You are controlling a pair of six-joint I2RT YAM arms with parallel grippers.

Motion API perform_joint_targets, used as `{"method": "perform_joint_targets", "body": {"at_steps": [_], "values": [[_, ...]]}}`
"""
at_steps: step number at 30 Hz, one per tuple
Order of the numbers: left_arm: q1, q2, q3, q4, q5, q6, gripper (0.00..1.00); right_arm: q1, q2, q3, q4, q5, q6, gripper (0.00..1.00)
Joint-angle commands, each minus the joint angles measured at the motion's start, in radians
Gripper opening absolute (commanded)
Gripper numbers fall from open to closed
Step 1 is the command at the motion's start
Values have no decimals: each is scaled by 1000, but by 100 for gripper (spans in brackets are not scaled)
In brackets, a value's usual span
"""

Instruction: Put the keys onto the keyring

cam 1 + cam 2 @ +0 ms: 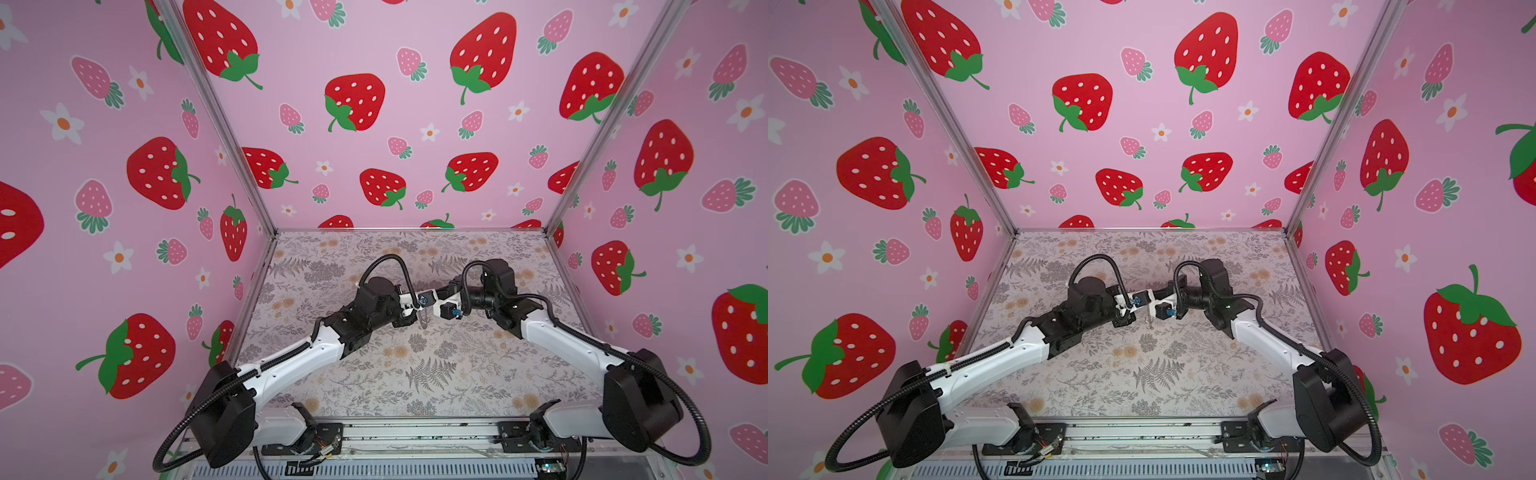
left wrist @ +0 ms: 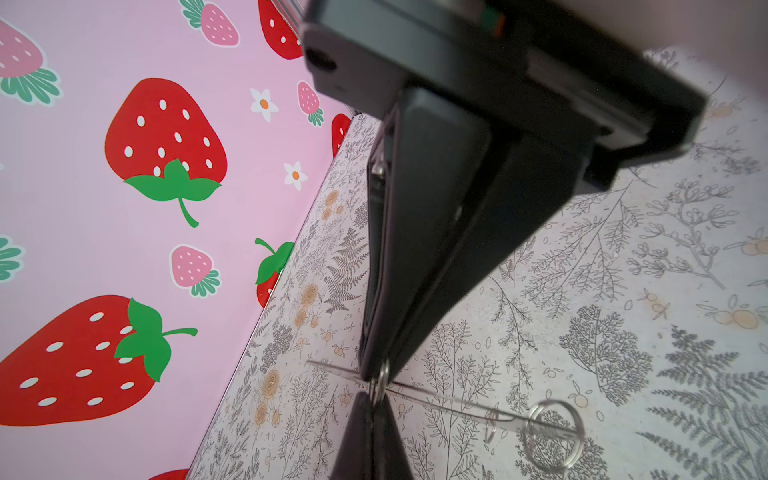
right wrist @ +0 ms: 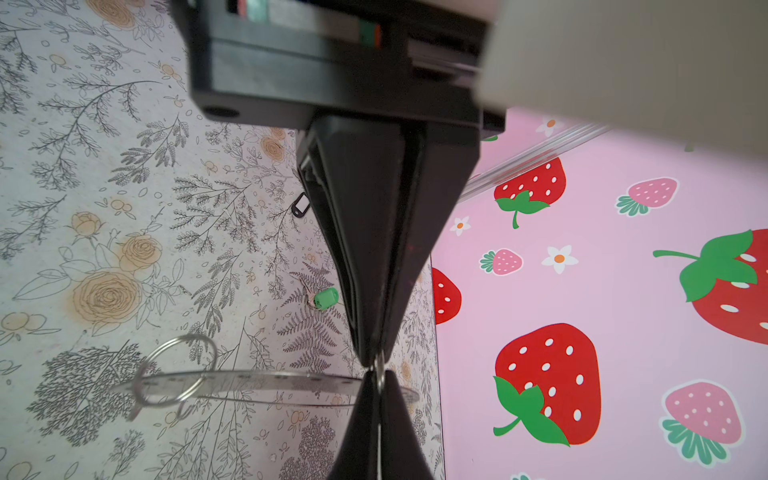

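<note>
The left gripper (image 2: 376, 384) has its fingers together, clamped on the rim of the keyring (image 3: 266, 384). The keyring, a thin metal hoop, is held between the two grippers above the middle of the table (image 1: 415, 374). A wire loop (image 3: 178, 370) is threaded through the keyring, away from the clamped spot. The right gripper (image 3: 376, 370) also has its fingers together, clamped on the keyring's rim. The green key (image 3: 326, 298) and the black-rimmed key (image 3: 301, 204) lie on the table, apart from the keyring. Neither is threaded onto the keyring.
</note>
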Motion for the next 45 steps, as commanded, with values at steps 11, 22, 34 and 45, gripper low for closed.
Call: {"method": "perform_joint_targets", "body": {"at_steps": [11, 22, 34, 45], "values": [[105, -69, -30, 130, 298, -127, 0, -22, -80, -3, 28, 13, 109, 32], [132, -77, -52, 189, 371, -175, 0, -69, -117, -24, 125, -109, 339, 30], [134, -85, -54, 212, 374, -189, 0, -70, -97, 10, 69, -219, 398, 28], [134, -88, -49, 197, 407, -184, 0, -64, -60, 27, 87, -228, 406, 23]]}}
